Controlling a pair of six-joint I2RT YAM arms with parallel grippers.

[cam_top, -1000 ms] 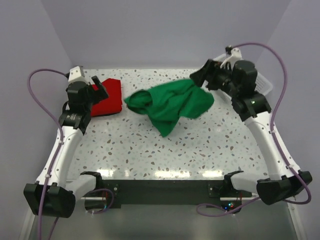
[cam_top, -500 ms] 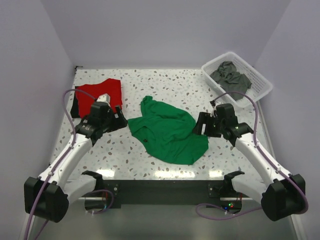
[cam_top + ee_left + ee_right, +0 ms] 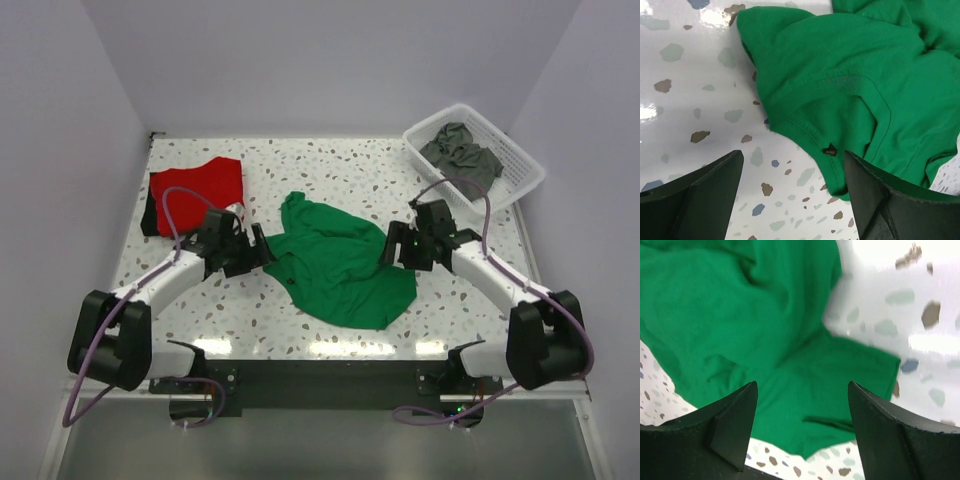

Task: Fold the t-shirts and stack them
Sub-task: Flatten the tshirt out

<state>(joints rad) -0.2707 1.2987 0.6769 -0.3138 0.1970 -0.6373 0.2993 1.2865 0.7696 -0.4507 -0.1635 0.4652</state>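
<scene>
Green shirt (image 3: 340, 270) is just lying there crumpled. Left gripper (image 3: 262, 250) and right gripper (image 3: 392, 248) flank it, both jaws wide, gripping nothing.

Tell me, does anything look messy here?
The green t-shirt lies crumpled in the middle, unfolded, while the red t-shirt sits folded at the far left. Dark grey t-shirts are bunched in the white basket.

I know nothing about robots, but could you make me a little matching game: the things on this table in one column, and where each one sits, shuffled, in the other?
Things:
1. bright green cloth t-shirt
2. red cloth t-shirt
3. dark grey cloth t-shirts
4. white plastic lattice basket

Places:
A. far right corner of the speckled table
B. crumpled in the middle
C. inside the basket
D. far left side

Pairs: 1-B, 2-D, 3-C, 4-A
</scene>
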